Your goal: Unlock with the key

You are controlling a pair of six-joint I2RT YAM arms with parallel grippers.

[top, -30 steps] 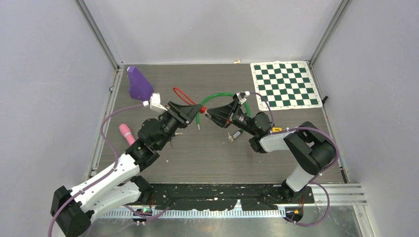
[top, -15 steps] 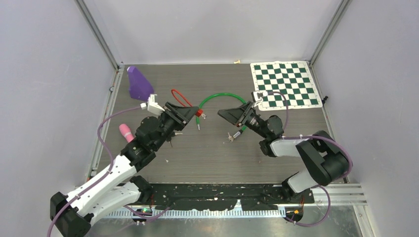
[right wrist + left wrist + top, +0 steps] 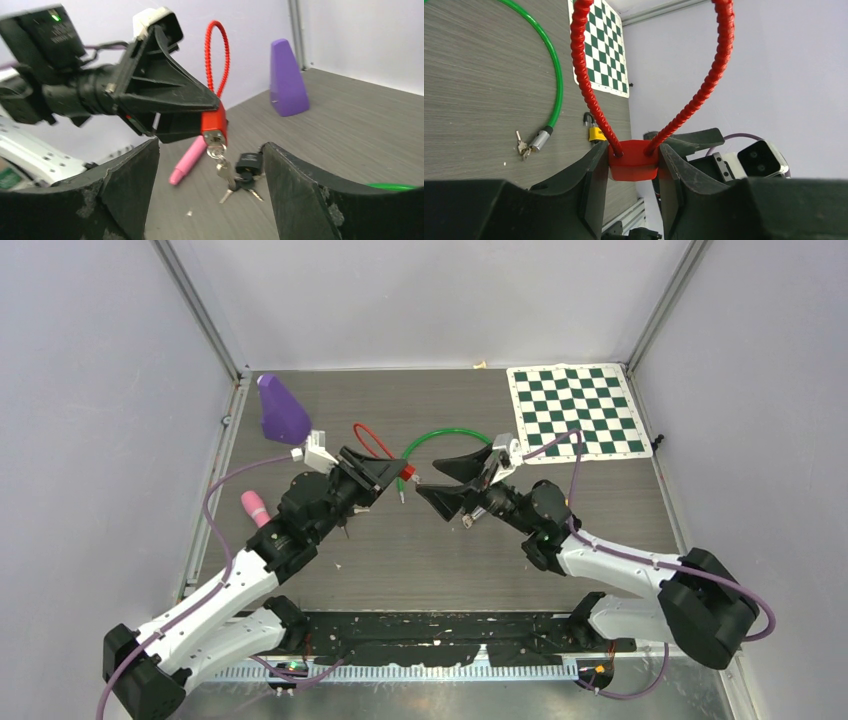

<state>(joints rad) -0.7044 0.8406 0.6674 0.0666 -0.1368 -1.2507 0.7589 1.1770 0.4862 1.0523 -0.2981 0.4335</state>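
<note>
**Left side.** A purple cone-shaped block (image 3: 281, 410) and a pink cylindrical piece (image 3: 255, 508) lay undisturbed on the grey wood-grain tabletop (image 3: 420, 560). The left claw (image 3: 398, 472) was pinching the red plastic body of the cable lock (image 3: 633, 160) and holding it raised off the tabletop. Its grip showed no change over the last second. In the left wrist view, both ends of the lock's red ribbed cable loop (image 3: 589, 85) were seated in the body, so the lock appeared to be fastened.

**Centre.** A silver key (image 3: 216, 148) stood in the keyhole on the underside of the lock body. A bunch of spare keys (image 3: 235, 182) dangled from it.

**Right side.** A second earlier, the right claw (image 3: 425, 484) had been narrowed close against the lock. It then backed away and returned with its jaws spread wide. At inspection it was empty, with one finger on either side of the key and touching nothing. Behind it lay the green cable lock (image 3: 445, 436) and the green-and-white chequered mat (image 3: 577, 410).

**Finding.** The key was released before any unlocking was evident. In the inspector's judgement, the right claw must close on the key head again and turn it.
</note>
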